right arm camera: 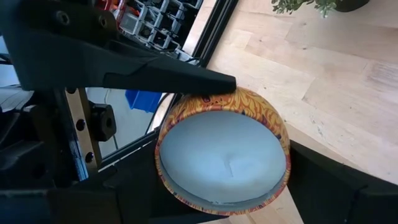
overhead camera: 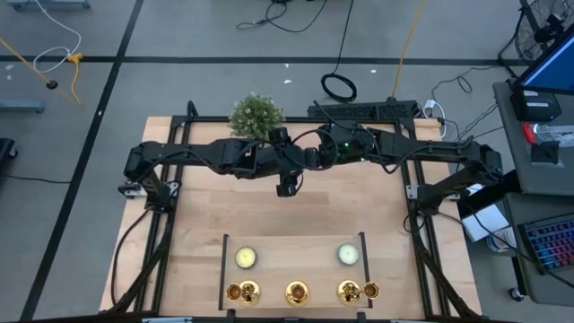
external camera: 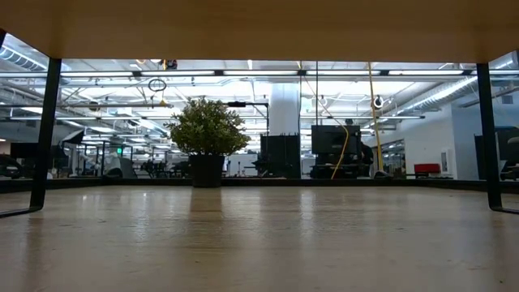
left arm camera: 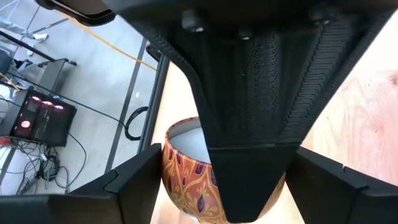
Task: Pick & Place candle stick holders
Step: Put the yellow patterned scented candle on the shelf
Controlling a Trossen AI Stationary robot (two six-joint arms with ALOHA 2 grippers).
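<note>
Three shiny gold candlestick holders (overhead camera: 243,292), (overhead camera: 297,292), (overhead camera: 350,291) stand on their round bases in a row on the low rack (overhead camera: 224,260) at the table's near edge. Neither gripper is near them. My left gripper (overhead camera: 283,167) and my right gripper (overhead camera: 303,160) meet high over the table's middle, near the plant. Both are closed around a small round candle cup (right arm camera: 221,155) with an orange-gold patterned wall and pale wax. In the high view the grippers hide the cup. My left gripper has the cup's patterned wall (left arm camera: 169,163) between its two fingers, one on each side. One of its fingers (right arm camera: 186,78) lies on the wall by the rim. The right arm's finger hides the other contact. The cup is lifted clear. My right gripper has the cup between its two fingers, on opposite sides of the wall (right arm camera: 160,163), crosswise to the left gripper's hold. One of its fingers (left arm camera: 249,124) covers the wall in the left wrist view. The cup's open top faces the right wrist camera.
A bushy potted plant (overhead camera: 256,115) stands at the table's far edge, just behind the grippers; it also shows in the low view (external camera: 207,134). Two pale candles (overhead camera: 246,257), (overhead camera: 348,255) sit on the rack behind the holders. The small gold piece (overhead camera: 370,290) beside the right holder's base is its own top cup.
</note>
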